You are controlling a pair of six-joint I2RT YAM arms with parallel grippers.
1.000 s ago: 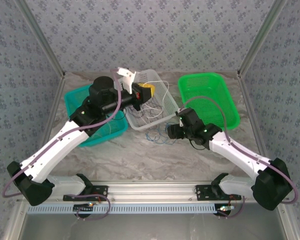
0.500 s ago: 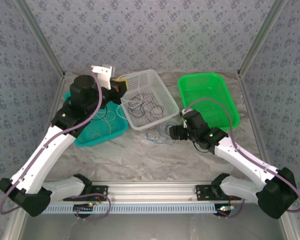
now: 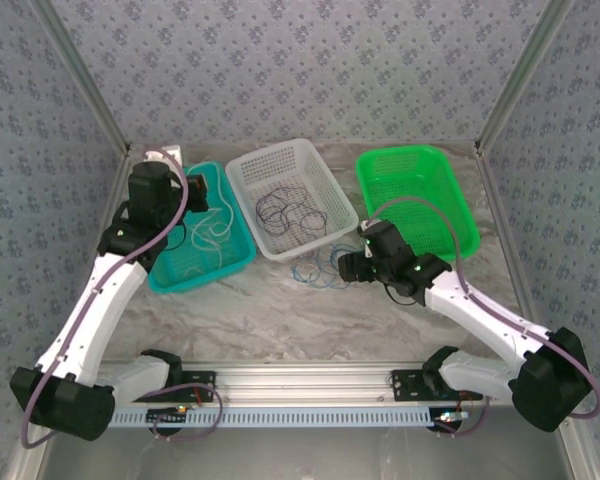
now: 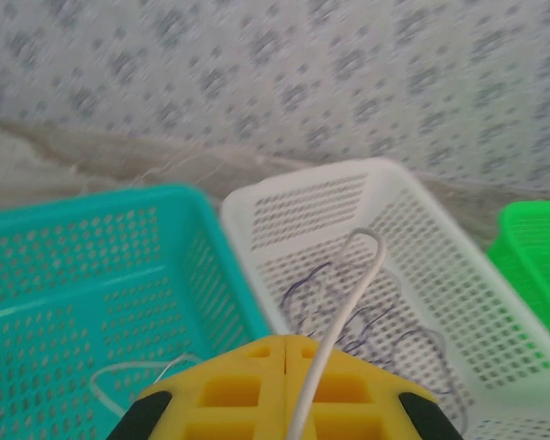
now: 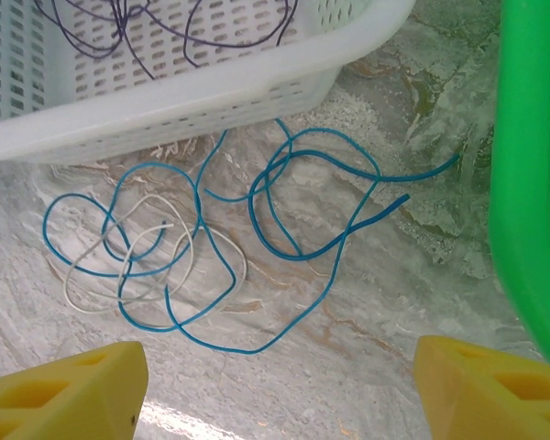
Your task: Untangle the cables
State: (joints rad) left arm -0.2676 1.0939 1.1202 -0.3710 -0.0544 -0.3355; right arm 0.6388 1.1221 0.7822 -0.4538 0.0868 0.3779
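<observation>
Marbled desk point(image 5: 376, 339), our left gripper point(image 4: 284, 343) pinching a white cable point(image 4: 346, 302), our right gripper point(image 5: 280, 390) spread above blue cables point(image 5: 352, 226)

blue cable point(image 5: 253, 206); white cable point(image 4: 346, 307); teal basket point(image 4: 73, 266)

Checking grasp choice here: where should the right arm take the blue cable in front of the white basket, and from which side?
Probably near its two free ends, on the side toward the green basket, coming straight down. The blue cable lies flat on the table, and there its strands run clear of the whitish cable tangled into its far loops.
</observation>
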